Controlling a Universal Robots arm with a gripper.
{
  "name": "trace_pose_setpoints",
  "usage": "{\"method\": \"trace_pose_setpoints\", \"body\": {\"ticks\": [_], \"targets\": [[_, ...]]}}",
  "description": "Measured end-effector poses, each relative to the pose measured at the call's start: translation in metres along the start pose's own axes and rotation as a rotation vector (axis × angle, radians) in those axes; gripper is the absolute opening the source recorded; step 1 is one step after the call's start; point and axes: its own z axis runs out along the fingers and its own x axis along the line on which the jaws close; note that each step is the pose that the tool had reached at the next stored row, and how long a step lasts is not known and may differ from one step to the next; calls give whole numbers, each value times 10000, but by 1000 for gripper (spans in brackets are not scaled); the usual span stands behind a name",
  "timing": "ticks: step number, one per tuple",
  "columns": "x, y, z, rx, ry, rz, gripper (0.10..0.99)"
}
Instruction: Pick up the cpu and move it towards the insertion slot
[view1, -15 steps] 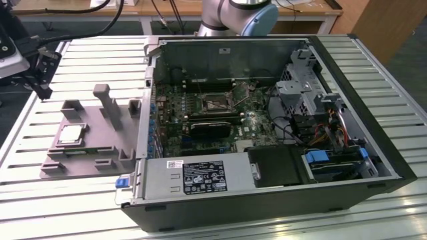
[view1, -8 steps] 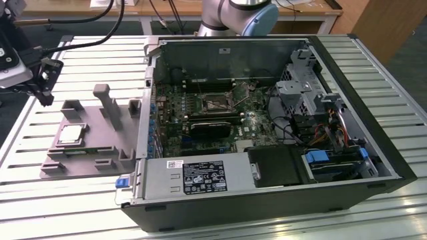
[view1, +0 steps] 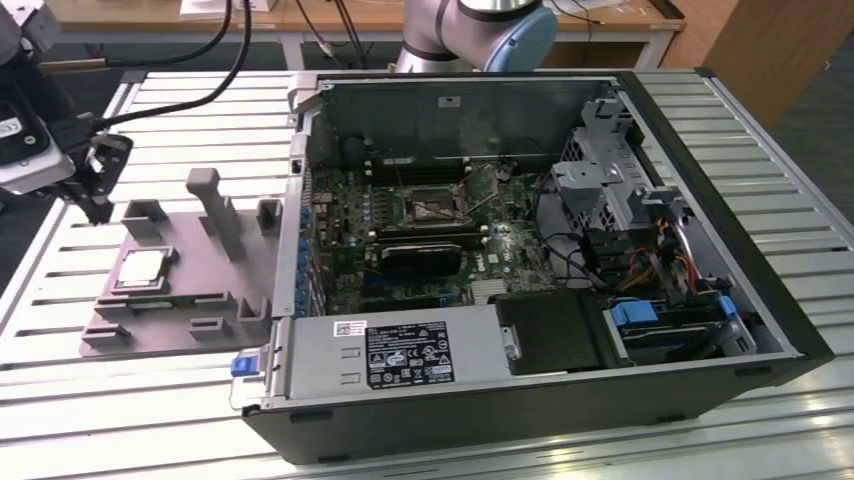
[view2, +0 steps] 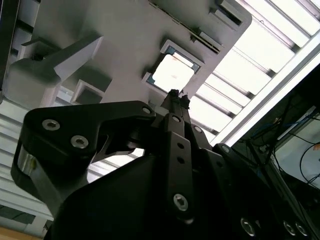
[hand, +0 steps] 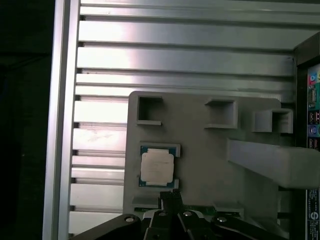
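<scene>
The cpu (view1: 144, 268), a small square chip with a shiny silver top, lies flat in a recess of a grey holder plate (view1: 187, 325) at the exterior view's left. It also shows in both wrist views (view2: 172, 75) (hand: 157, 167). My gripper (view1: 99, 212) hangs above the plate's far corner, apart from the cpu and holding nothing. Its two thin black fingers (hand: 171, 199) are pressed together, tips (view2: 176, 95) well above the plate. The insertion slot (view1: 434, 205), a dark square socket in a silver frame, sits on the motherboard inside the open computer case.
The open black computer case (view1: 747, 250) covers the middle and the exterior view's right, its side wall (view1: 296, 200) rising beside the holder plate. Grey posts (view1: 214, 210) stand up from the plate. A narrow green circuit strip (view1: 154, 300) lies beside the cpu. The table is slatted aluminium (view1: 54, 400).
</scene>
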Motion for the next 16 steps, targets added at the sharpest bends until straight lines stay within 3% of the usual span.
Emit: {"method": "trace_pose_setpoints", "body": {"ticks": [16], "targets": [[9,-14,292,0,-1,-1,102]]}}
